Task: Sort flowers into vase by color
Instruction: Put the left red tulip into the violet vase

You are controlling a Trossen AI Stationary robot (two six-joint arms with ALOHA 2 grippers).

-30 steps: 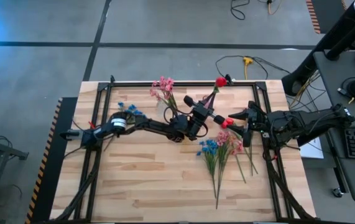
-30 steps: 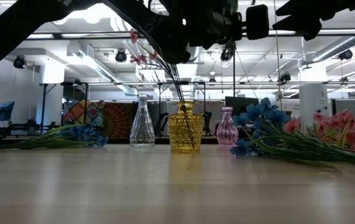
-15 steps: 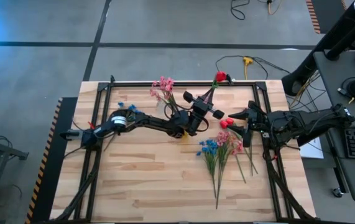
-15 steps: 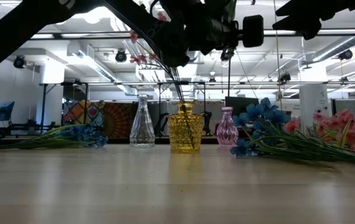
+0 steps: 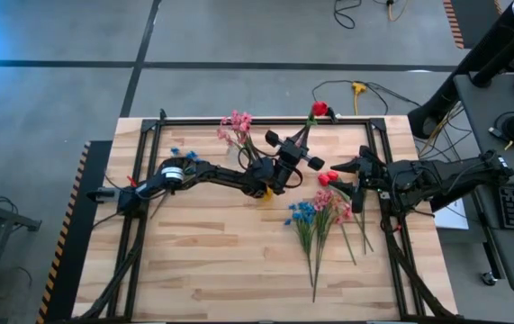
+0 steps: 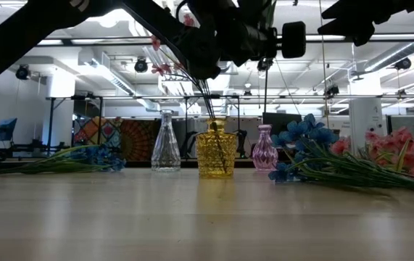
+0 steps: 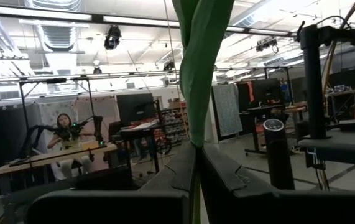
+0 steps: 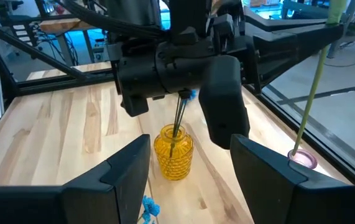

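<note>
Yellow vase [image 6: 215,155] has pink flower stems [image 6: 208,109] in it; the clear vase [image 6: 166,142] and pink vase [image 6: 265,148] look empty. Left tool [image 5: 291,155] is clenched on a red flower's stem [image 7: 196,68] above them — right tool [image 5: 347,175] hangs released nearby. More flowers [image 5: 321,216] lie on the wooden surface [image 5: 211,261]; open workshop behind.

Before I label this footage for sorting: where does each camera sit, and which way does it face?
High: overhead, straight down on the table, both arms.
Low: table height, facing the yellow vase; arms overhead.
Left wrist: on the left gripper, shut on a green stem, facing the room.
Right wrist: past the open right gripper, toward the left arm.
Low and right wrist views share the yellow vase.
</note>
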